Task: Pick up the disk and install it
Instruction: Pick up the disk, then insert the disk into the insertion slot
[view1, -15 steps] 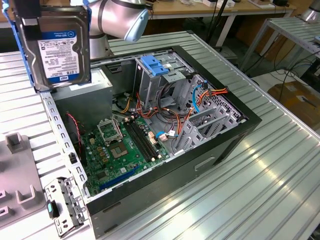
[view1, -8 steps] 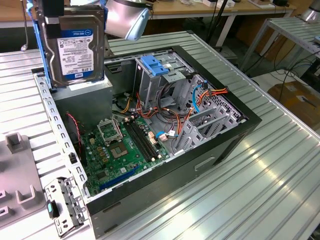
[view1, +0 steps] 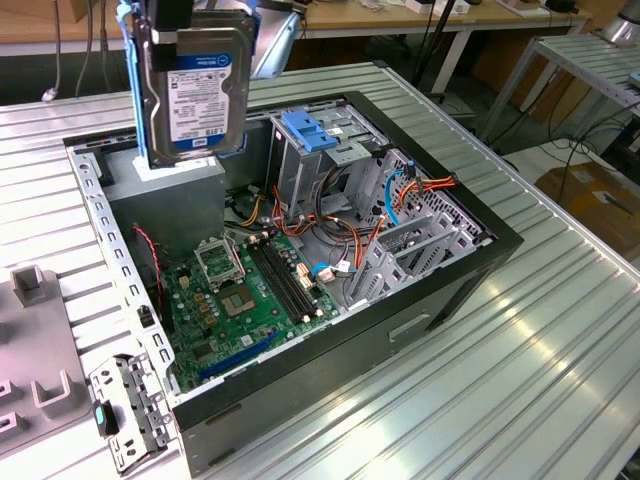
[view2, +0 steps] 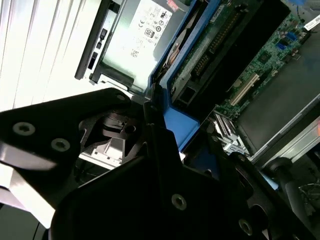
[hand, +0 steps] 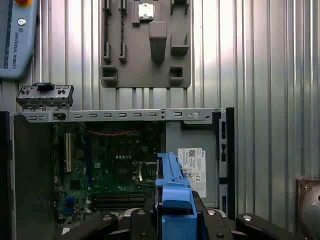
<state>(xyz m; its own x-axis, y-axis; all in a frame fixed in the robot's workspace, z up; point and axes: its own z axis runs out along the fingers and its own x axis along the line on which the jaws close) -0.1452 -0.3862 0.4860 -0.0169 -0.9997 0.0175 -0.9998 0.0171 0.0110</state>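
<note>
The disk (view1: 195, 88) hangs upright in the air above the back left corner of the open computer case (view1: 400, 330). It is silver with a white-and-blue label facing the camera and a blue bracket along its edges. My gripper (view1: 188, 22) is shut on its top edge. In the first wrist view the disk's blue bracket (hand: 172, 187) stands edge-on between my black fingers (hand: 142, 220), over the grey power-supply box (hand: 192, 165). The second wrist view shows the blue bracket (view2: 181, 126) beside the gripper body (view2: 150, 190).
Inside the case lie a green motherboard (view1: 250, 290), a metal drive cage with a blue top (view1: 315, 130), coloured cables (view1: 400, 190) and the power-supply box (view1: 170, 190). A grey fixture plate (hand: 145, 45) and a small metal bracket (view1: 125, 410) sit on the ribbed table (view1: 520, 340).
</note>
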